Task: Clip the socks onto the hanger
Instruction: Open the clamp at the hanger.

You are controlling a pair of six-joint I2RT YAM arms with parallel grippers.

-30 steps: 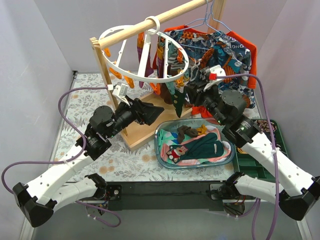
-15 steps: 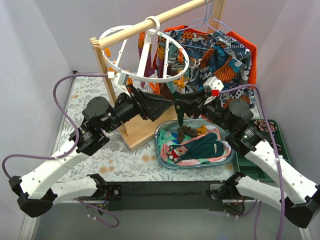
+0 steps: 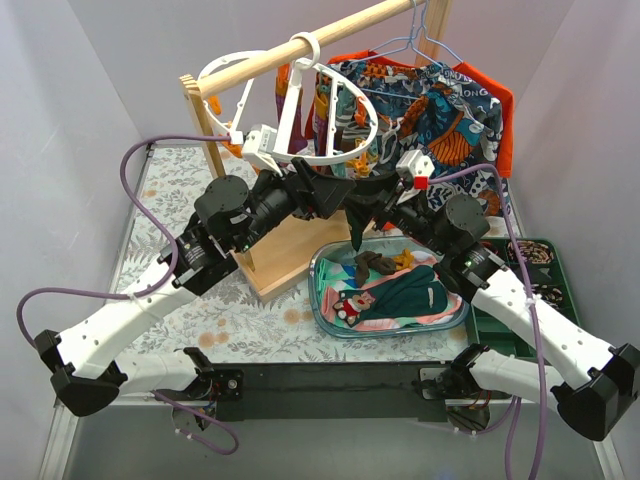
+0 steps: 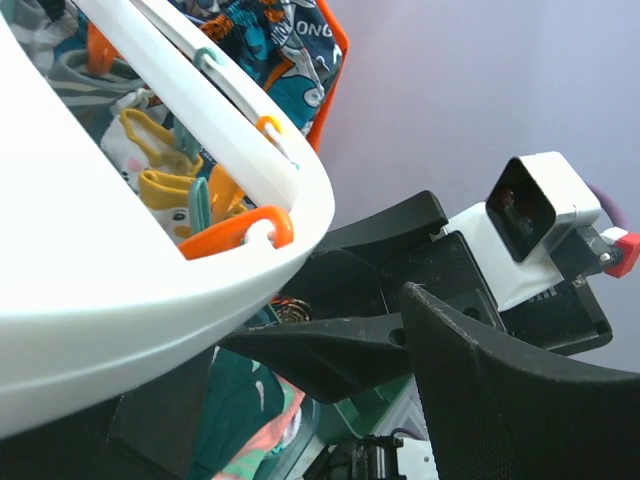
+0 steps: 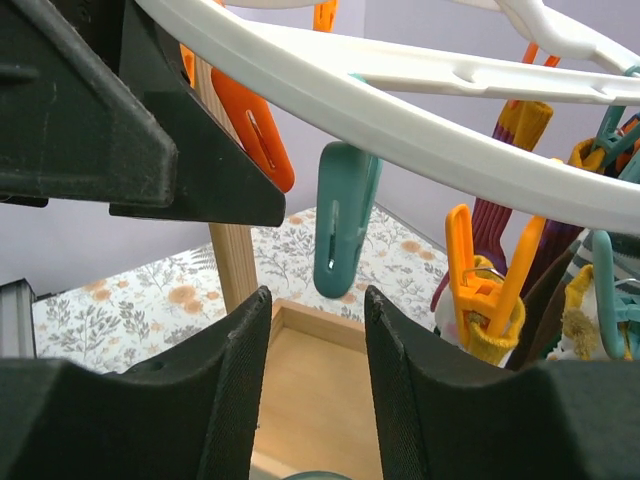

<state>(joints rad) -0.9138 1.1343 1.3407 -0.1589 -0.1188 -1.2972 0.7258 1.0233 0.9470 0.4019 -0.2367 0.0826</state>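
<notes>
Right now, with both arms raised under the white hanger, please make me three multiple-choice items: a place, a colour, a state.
1. Where do the loose socks lie? A in the tray; B on the wooden rail; C on the floor.
2. What colour is the peg straight ahead of the right gripper? A red; B teal; C black.
3. That peg is: A gripping a sock; B lying on the table; C hanging empty.
Key: 1 A, the top view shows them heaped in it; 2 B, the right wrist view shows teal; 3 C, it dangles from the hanger with nothing in it.
</notes>
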